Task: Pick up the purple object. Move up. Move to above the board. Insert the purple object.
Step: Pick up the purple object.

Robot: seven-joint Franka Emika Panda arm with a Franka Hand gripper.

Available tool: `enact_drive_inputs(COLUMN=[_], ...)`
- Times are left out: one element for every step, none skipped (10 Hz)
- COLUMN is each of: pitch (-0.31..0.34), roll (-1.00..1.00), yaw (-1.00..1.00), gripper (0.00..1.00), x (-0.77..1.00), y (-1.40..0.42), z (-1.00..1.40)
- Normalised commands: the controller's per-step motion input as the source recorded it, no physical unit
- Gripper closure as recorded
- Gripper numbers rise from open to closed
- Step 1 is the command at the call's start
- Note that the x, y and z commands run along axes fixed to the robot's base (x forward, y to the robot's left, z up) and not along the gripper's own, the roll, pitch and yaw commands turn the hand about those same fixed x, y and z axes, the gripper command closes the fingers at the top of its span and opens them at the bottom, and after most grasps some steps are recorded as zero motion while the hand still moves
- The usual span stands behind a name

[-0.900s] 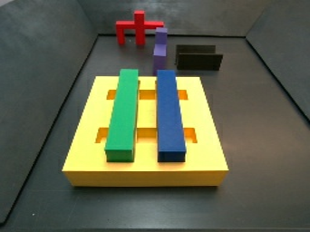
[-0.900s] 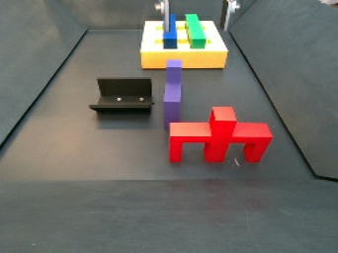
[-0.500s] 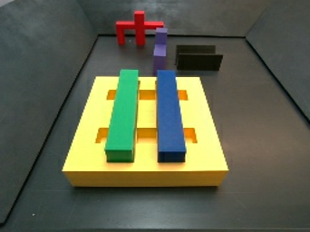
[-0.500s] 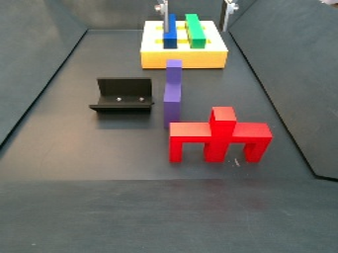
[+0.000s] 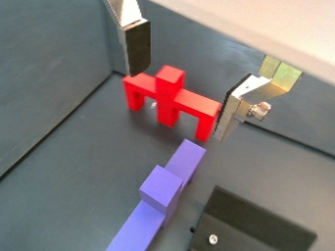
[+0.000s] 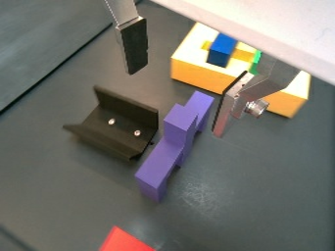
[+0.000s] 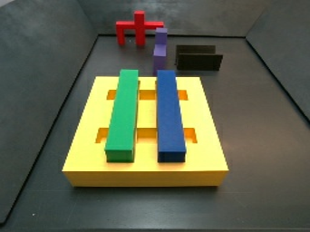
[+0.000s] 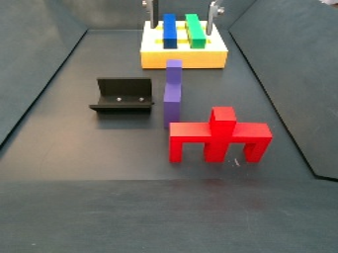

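Currently the end effector (image 5: 193, 76) is released: in both wrist views its two silver plates stand wide apart with nothing held between them. It hangs above the dark surface (image 8: 79, 138), clear of all pieces; in a side view only its finger tips (image 8: 149, 14) show at the upper edge, above the board (image 8: 184, 49).

The purple object (image 6: 175, 144) stands upright on the surface beneath the end effector, untouched. In a side view it stands between the black box (image 8: 123, 97) and the red piece (image 8: 218, 137), near both but apart from each.

The board is the yellow slab resting on the surface. A green bar (image 7: 122, 111) and a blue bar (image 7: 169, 112) lie side by side on it, parallel.
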Motion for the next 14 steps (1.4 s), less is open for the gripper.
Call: enact_drive_inputs(pitch=[0.009, 0.0, 0.0, 0.0, 0.0, 0.0, 0.0, 0.0, 0.0, 0.0, 0.0, 0.0, 0.0, 0.0], roll=[-0.13, -0.12, -0.11, -0.11, -0.11, -0.08, -0.06, -0.05, 0.0, 0.0, -0.04, -0.08, -0.13, -0.15], yaw=[-0.99, -1.0, -1.0, -1.0, -1.0, -1.0, -1.0, -0.82, -0.7, -0.76, -0.84, -0.89, -0.9, -0.9], gripper=[0.0, 0.0, 0.0, 0.0, 0.0, 0.0, 0.0, 0.0, 0.0, 0.0, 0.0, 0.0, 0.0, 0.0], x=[0.09, 0.04, 0.02, 0.01, 0.01, 0.01, 0.0, 0.11, 0.26, 0.19, 0.07, 0.0, 0.0, 0.0], y=[0.0, -0.02, -0.02, -0.04, -0.04, -0.06, -0.09, -0.24, -0.31, -0.29, -0.27, -0.21, -0.12, -0.09], z=[0.0, 0.0, -0.01, -0.01, -0.02, -0.07, -0.12, -0.11, -0.27, -0.21, -0.09, -0.03, -0.06, -0.07])
